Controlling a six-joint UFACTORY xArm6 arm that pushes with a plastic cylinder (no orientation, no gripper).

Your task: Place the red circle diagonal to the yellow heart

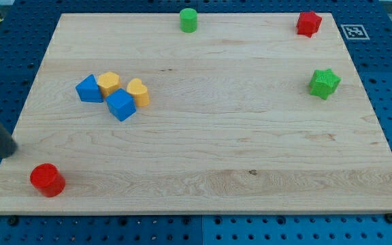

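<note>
The red circle (47,180) lies near the board's bottom left corner. The yellow heart (139,92) sits in a cluster at the upper left, touching a blue cube (121,105). My rod comes in from the view's left edge, and my tip (10,152) rests near the board's left edge, just up and left of the red circle, a short gap apart from it.
In the cluster, a yellow hexagonal block (108,83) and a blue triangular block (88,89) sit left of the heart. A green cylinder (188,20) is at the top middle, a red star-like block (309,23) at the top right, a green star (324,83) at the right.
</note>
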